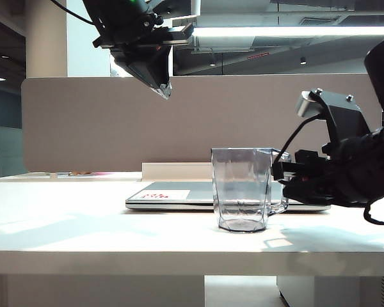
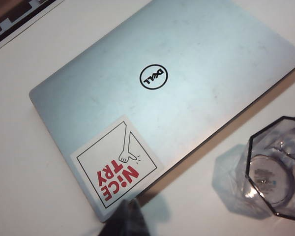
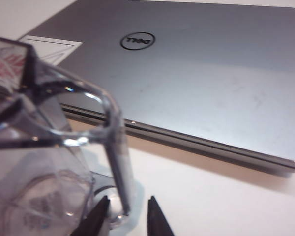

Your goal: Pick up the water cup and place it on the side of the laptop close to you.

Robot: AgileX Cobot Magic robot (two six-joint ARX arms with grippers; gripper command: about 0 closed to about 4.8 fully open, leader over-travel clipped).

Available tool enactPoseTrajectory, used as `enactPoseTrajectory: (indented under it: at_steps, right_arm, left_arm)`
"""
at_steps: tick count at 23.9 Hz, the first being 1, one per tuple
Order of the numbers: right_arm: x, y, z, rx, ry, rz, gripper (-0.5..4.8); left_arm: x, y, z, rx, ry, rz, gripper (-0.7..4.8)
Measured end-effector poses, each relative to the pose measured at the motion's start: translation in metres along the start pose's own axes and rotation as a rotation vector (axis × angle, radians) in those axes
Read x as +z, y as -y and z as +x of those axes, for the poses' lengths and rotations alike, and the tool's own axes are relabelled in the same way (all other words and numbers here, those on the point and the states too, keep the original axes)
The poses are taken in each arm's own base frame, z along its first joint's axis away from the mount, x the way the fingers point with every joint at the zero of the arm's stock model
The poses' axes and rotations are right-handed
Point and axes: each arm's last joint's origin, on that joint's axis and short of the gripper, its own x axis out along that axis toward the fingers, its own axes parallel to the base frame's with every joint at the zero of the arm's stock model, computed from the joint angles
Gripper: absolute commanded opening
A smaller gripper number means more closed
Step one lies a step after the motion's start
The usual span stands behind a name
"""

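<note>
The water cup (image 1: 242, 188) stands upright on the counter (image 1: 83, 236), just in front of the closed laptop (image 1: 198, 195). The right tool (image 3: 127, 216) straddles its handle, fingertips narrowly parted — not clamping. The left tool (image 1: 161, 86) hangs high above — it is shut.

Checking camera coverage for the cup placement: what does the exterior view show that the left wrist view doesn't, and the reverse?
Only the exterior view shows both arms: the left tool raised high above the table, the right tool at the water cup handle, jaws parted. The left wrist view, unlike the exterior view, shows the laptop lid logo. Both show the cup upright beside the closed laptop.
</note>
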Motion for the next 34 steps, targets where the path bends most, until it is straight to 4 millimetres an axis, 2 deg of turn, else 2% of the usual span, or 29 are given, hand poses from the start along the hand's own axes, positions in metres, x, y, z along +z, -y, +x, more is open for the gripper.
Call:
enactPoseTrajectory:
  at_steps: [3,4,7,8,12,15,24,29,34]
  right_arm:
    - [0.000,-0.001,0.000,0.025,0.003,0.000,1.16]
    - [-0.001,-0.001,-0.003,0.029,0.001,0.000,1.00]
    - [0.002,0.000,-0.017,0.031,0.030,0.009,0.06]
    - [0.004,0.001,-0.022,0.024,0.045,0.011,-0.07]
    - [0.010,0.006,-0.047,-0.055,0.134,0.025,-0.06]
    - [0.011,0.012,-0.074,-0.167,0.233,0.050,-0.06]
    - [0.014,0.016,-0.091,-0.246,0.255,-0.023,-0.06]
    - [0.018,0.017,-0.099,-0.250,0.258,-0.037,-0.06]
    - [0.021,0.018,-0.109,-0.253,0.269,-0.036,-0.06]
  left_arm:
    - [0.000,0.000,0.000,0.000,-0.001,0.000,-0.04]
    - [0.000,0.000,0.000,-0.001,-0.003,0.000,-0.04]
    - [-0.001,0.000,0.000,-0.001,-0.007,0.001,-0.04]
    - [-0.001,0.000,0.000,-0.002,-0.008,0.001,-0.04]
    - [-0.001,0.000,0.000,-0.002,-0.011,0.001,-0.04]
    - [-0.002,0.000,0.000,-0.003,-0.017,0.002,-0.04]
    - [-0.004,0.001,0.000,-0.009,-0.045,0.005,-0.04]
    - [-0.017,0.001,-0.022,-0.009,-0.046,0.011,-0.04]
    - [-0.042,0.002,-0.042,0.035,-0.005,0.015,-0.04]
